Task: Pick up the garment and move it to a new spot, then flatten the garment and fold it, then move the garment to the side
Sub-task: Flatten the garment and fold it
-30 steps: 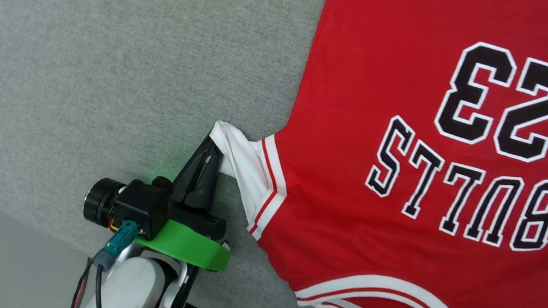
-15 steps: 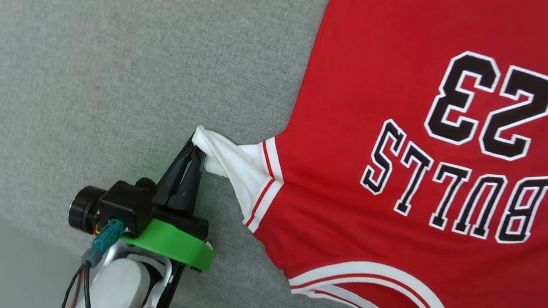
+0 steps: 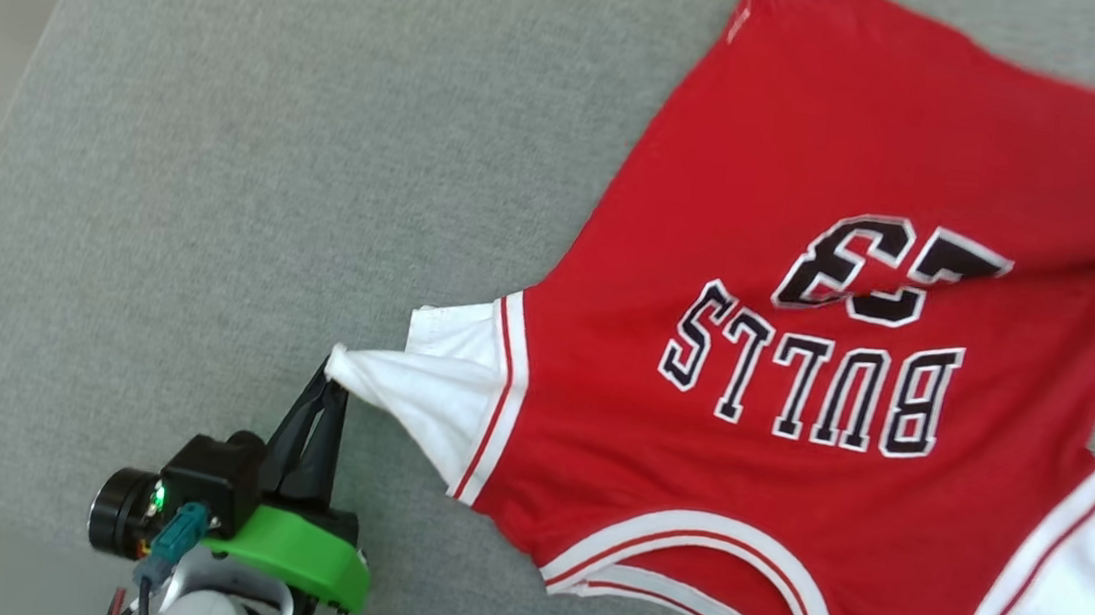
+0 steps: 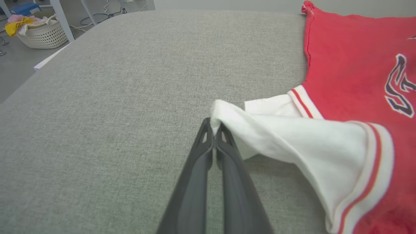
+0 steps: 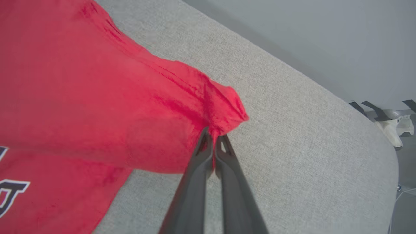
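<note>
Head view has the garment point(image 3: 801, 392) spread on the grey padded table point(image 3: 220, 165), collar end nearest the robot and lettering upside down, so its long axis runs away from the robot w/ the hem at the far end. The left gripper point(image 3: 331, 389) sits at the near left with the garment lying off to its right; it's pinched tight on the tip of the white sleeve point(image 3: 429, 387), drawing that into a taut point.

Right wrist view gives the other end: right gripper point(image 5: 213, 134) clamped on a bunched red corner point(image 5: 227, 109), raised a bit off the table; prob the far hem corner on the right side, but can't say for sure from that angle.

So imo the next move turns on the two holds being roughly diagonal, near-left sleeve vs far-right corner; pulling apart would tension the cloth across the diagonal, not along the axis.

Left wrist view makes plain the sleeve hangs clear of the table w/ shadow under it, which the head view flattens out; it also catches a laundry basket point(image 4: 42, 31) on the floor beyond.
</note>
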